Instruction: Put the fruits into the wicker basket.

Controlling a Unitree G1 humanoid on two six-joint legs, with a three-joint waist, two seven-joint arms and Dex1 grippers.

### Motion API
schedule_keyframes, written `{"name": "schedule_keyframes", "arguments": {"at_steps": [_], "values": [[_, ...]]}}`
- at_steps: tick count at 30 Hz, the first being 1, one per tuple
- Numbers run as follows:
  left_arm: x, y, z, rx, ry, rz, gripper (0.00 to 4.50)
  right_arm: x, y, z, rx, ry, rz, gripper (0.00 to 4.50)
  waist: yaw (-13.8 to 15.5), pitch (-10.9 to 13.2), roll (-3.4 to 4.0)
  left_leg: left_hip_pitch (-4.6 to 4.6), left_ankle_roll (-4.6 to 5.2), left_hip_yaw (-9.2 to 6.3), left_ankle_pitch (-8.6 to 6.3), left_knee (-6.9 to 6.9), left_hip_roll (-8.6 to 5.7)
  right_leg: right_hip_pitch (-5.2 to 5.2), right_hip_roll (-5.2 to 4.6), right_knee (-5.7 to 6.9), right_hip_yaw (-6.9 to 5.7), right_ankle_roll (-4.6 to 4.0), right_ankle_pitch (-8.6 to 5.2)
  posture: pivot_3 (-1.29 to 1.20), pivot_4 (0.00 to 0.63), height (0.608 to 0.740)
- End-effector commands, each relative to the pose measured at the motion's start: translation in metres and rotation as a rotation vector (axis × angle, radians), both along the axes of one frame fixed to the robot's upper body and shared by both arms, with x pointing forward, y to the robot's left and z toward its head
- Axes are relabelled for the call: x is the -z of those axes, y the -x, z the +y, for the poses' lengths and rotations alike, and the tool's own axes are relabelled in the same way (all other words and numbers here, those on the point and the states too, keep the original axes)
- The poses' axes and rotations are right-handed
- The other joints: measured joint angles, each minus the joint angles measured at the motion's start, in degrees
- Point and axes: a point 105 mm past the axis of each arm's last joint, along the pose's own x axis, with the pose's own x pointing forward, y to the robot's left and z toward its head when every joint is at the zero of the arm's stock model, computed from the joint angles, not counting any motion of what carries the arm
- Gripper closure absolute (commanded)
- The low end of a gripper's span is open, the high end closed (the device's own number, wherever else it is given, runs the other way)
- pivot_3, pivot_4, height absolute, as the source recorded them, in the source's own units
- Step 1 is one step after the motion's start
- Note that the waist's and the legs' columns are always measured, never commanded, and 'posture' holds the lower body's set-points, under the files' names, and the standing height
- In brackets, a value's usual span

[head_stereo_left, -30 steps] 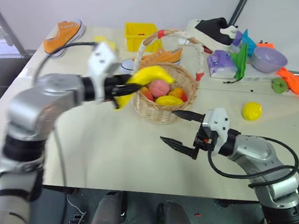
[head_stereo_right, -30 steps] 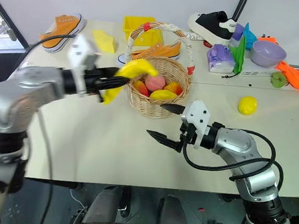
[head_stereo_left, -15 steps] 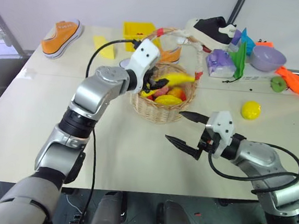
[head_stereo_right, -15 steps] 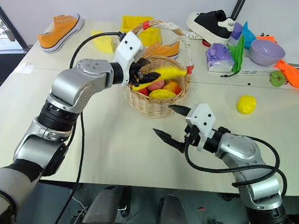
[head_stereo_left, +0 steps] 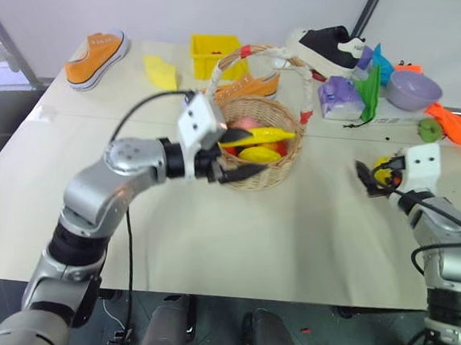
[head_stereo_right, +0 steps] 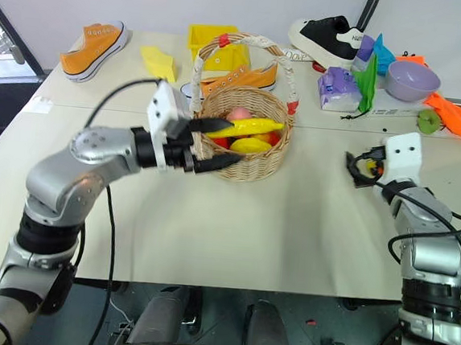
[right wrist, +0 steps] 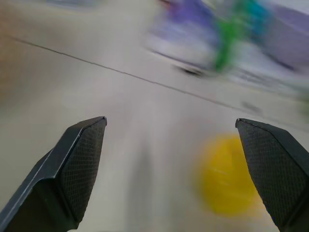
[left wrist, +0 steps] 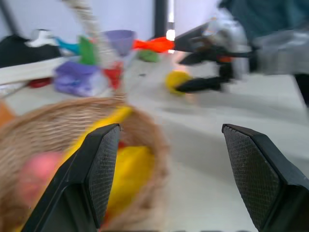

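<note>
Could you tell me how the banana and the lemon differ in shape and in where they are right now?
The banana is long and curved; the lemon is round. The banana lies across the other fruit inside the wicker basket, while the lemon sits on the bare table, right of the basket, in front of the open right pincer. Both are yellow, and neither is held.

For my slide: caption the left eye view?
Banana rests in wicker basket; right gripper reaches lemon.
</note>
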Motion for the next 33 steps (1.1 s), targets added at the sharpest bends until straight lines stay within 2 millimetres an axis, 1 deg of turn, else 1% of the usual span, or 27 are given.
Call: {"name": "schedule_keyframes", "arguments": {"at_steps": [1, 2, 4, 6, 13, 15, 18, 20, 23, 24, 27, 29, 31, 33], "values": [[0.001, 0.02, -0.016, 0.089, -0.007, -0.022, 0.9, -0.011, -0.006, -0.032, 0.183, 0.004, -0.037, 0.0, -0.09, 0.01, 0.02, 0.0, 0.0, 0.0, 0.0, 0.0, 0.02, 0.0, 0.03, 0.0, 0.0, 0.0, 0.0, 0.0, 0.15, 0.733], [0.004, 0.021, -0.02, 0.088, -0.013, -0.016, 0.9, -0.008, -0.008, -0.04, 0.226, -0.03, -0.03, 0.0, -0.11, 0.01, 0.04, 0.01, -0.01, 0.01, 0.01, 0.0, 0.02, 0.0, 0.03, 0.0, 0.01, 0.0, 0.0, 0.0, 0.15, 0.733], [0.007, 0.019, -0.024, 0.078, -0.022, -0.015, 0.9, -0.001, -0.011, -0.047, 0.272, -0.096, -0.013, 0.0, -0.13, 0.01, 0.06, 0.01, -0.01, 0.01, 0.01, 0.0, 0.02, 0.0, 0.04, 0.0, 0.01, 0.0, 0.0, 0.0, 0.15, 0.733], [0.01, 0.015, -0.025, 0.051, -0.021, -0.013, 0.9, 0.007, -0.016, -0.047, 0.273, -0.161, 0.008, 0.0, -0.15, 0.01, 0.06, 0.02, 0.0, 0.01, 0.01, 0.0, 0.02, 0.0, 0.06, 0.0, 0.01, 0.0, 0.0, 0.0, 0.15, 0.733], [0.012, 0.014, -0.026, 0.041, -0.02, -0.003, 0.9, 0.02, -0.031, -0.041, 0.252, -0.26, 0.028, 0.0, -0.22, 0.0, 0.08, 0.02, 0.0, -0.01, 0.01, 0.01, 0.03, 0.04, 0.08, 0.0, 0.0, 0.0, 0.0, 0.0, 0.15, 0.733], [0.012, 0.012, -0.024, 0.029, -0.027, -0.008, 0.9, 0.024, -0.032, -0.041, 0.255, -0.273, 0.047, 0.0, -0.1, 0.01, 0.09, 0.02, 0.0, -0.01, 0.01, 0.0, 0.02, 0.04, 0.08, 0.0, 0.0, 0.0, 0.0, 0.0, 0.15, 0.733], [0.012, 0.01, -0.021, 0.014, -0.031, -0.013, 0.9, 0.031, -0.032, -0.039, 0.252, -0.341, 0.074, 0.0, -0.22, 0.02, 0.13, 0.01, 0.0, -0.01, 0.01, -0.01, 0.03, 0.02, 0.08, 0.0, 0.01, 0.0, 0.0, 0.0, 0.15, 0.733], [0.013, 0.008, -0.019, 0.004, -0.034, -0.013, 0.9, 0.031, -0.03, -0.039, 0.251, -0.325, 0.07, 0.0, -0.34, 0.03, 0.15, 0.01, 0.0, -0.01, 0.01, -0.01, 0.04, 0.02, 0.08, 0.0, 0.01, 0.0, 0.0, 0.0, 0.15, 0.733], [0.015, 0.005, -0.015, -0.012, -0.044, -0.016, 0.84, 0.027, -0.028, -0.041, 0.253, -0.27, 0.049, 0.85, -0.46, 0.03, 0.17, 0.02, 0.0, -0.01, 0.01, -0.02, 0.04, 0.02, 0.08, 0.0, 0.01, 0.0, 0.0, 0.0, 0.15, 0.733], [0.014, 0.003, -0.013, -0.022, -0.037, -0.018, 0.84, 0.023, -0.027, -0.04, 0.24, -0.24, 0.033, 1.32, -0.48, 0.03, 0.17, 0.02, 0.0, -0.01, 0.01, -0.02, 0.04, 0.01, 0.08, 0.0, 0.0, 0.0, 0.0, 0.0, 0.15, 0.733], [0.01, -0.001, -0.009, -0.044, -0.016, -0.019, 0.84, 0.012, -0.027, -0.034, 0.195, -0.188, -0.006, 1.32, -0.45, 0.04, 0.19, 0.02, 0.0, -0.01, 0.01, -0.03, 0.04, 0.0, 0.09, 0.0, 0.01, 0.0, 0.0, 0.0, 0.15, 0.733], [0.01, -0.005, -0.003, -0.07, -0.014, -0.02, 0.84, 0.0, -0.025, -0.023, 0.119, -0.123, -0.038, 1.32, -0.46, 0.04, 0.19, 0.01, 0.0, -0.01, 0.01, -0.02, 0.04, 0.0, 0.08, 0.0, 0.01, 0.0, 0.0, 0.0, 0.15, 0.733], [0.013, -0.011, 0.013, -0.126, -0.02, -0.016, 0.84, -0.024, -0.022, 0.017, -0.114, -0.059, -0.094, 1.32, -0.46, 0.08, 0.28, 0.01, 0.0, -0.01, 0.01, -0.03, 0.04, -0.01, 0.08, 0.0, 0.01, 0.01, 0.0, 0.0, 0.15, 0.733], [0.021, -0.019, 0.037, -0.201, -0.051, -0.009, 0.84, -0.047, -0.002, 0.077, -0.45, -0.082, -0.125, 1.32, -1.05, 0.1, 0.37, 0.03, 0.01, 0.0, 0.0, -0.08, 0.07, -0.04, 0.1, 0.0, 0.03, 0.01, 0.0, 0.0, 0.15, 0.733]]}}
